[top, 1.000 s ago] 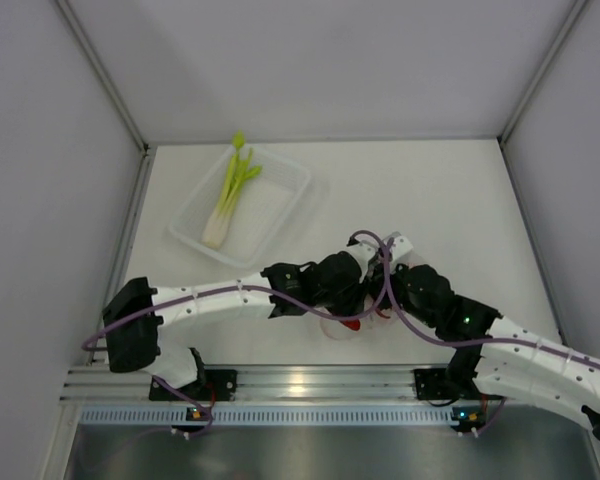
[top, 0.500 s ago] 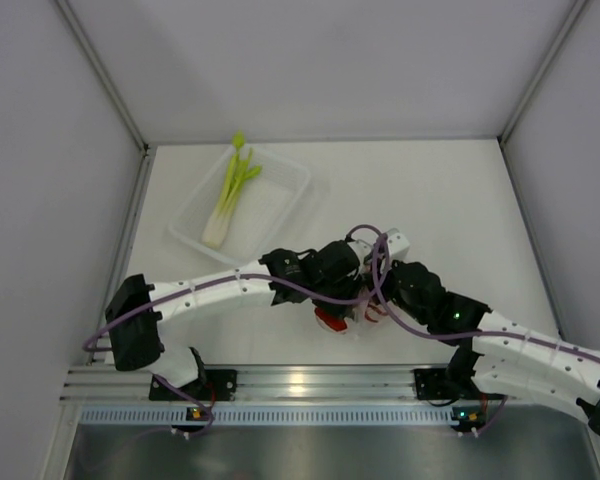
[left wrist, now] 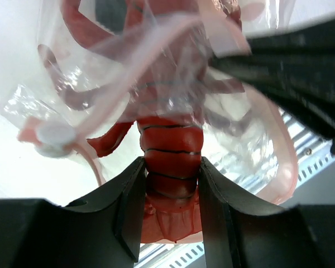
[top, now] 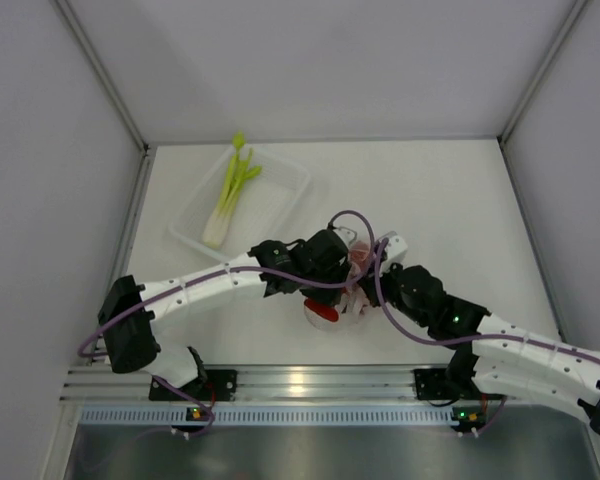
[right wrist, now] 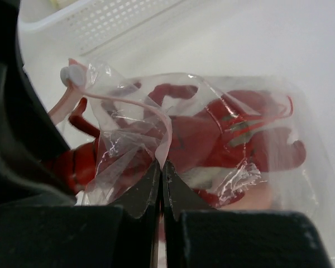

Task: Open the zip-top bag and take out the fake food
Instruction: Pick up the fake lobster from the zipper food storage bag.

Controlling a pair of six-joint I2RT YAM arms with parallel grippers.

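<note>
- Red lobster (left wrist: pixel 170 139) is clamped by its tail between the fingers of your left tool (left wrist: pixel 172 166). The tail itself shows bare between the two dark pads.
- The lobster's body and claws lie under crumpled clear plastic of the zip-top bag (right wrist: pixel 268 167). The left wrist view does not let you judge how much of the body is still inside.
- Your right tool (right wrist: pixel 161 167) has its fingers pressed together, pinching a fold of the bag's clear film just beside the lobster.
- The pink zip strip (left wrist: pixel 128 89) curls loosely across the lobster, and a small white slider (left wrist: pixel 54 135) sits at one end of it.
- From above, both tools meet over the bag close to the near edge of the tabletop (top: pixel 450 200), about midway along it, with the left tool on the left side of the bag and the right tool on the right.
- The green-and-white leek (top: pixel 228 190) lies inside the clear tray (top: pixel 270 205) near the far left corner of the tabletop, well apart from the bag.
</note>
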